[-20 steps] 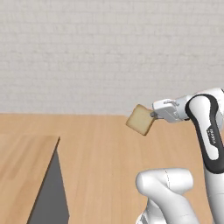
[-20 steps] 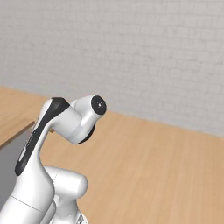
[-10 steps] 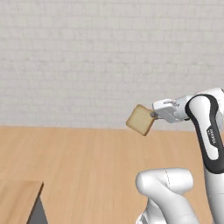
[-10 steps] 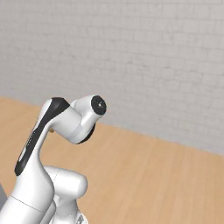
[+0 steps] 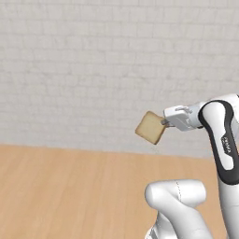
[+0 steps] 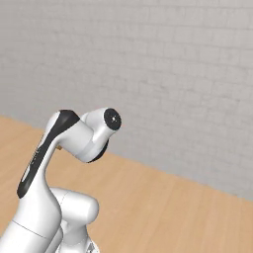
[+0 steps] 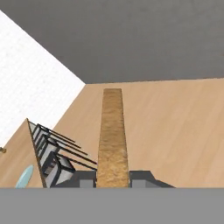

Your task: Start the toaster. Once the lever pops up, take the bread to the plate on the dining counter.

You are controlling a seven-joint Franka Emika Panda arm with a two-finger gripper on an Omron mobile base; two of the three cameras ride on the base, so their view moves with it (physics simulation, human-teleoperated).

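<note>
Firmly, the bread (image 5: pixel 151 127) is pinched between the two fingers of the gripper (image 5: pixel 164 123), which are closed as far as the slice allows. In the left base view the slice is seen as a pale tan square with a darker crust, tilted so that one corner points down, and it is held at its right edge, high in the air and well clear of the wooden floor (image 5: pixel 70 191) below. From the hand view the bread (image 7: pixel 112 138) is seen edge-on as a narrow brown crust strip running away from the dark fingertips (image 7: pixel 142 178), which press against it on either side.

Behind the gripper the white hand and the dark-jointed arm (image 5: pixel 223 144) are seen at the right of the left base view; in the right base view the arm (image 6: pixel 64 148) is seen at the left, with the bread hidden behind it.

Farther out, at the lower left of the hand view, a wedge of the dining counter (image 7: pixel 19 153) with its light wooden top is shown, and a row of grey chairs (image 7: pixel 54 155) is lined along its edge. On that top, at the very lower left, a sliver of the light-blue plate (image 7: pixel 24 176) is visible, well apart from the held bread. A pale brick wall (image 5: pixel 93 70) is seen beyond the floor in both base views.
</note>
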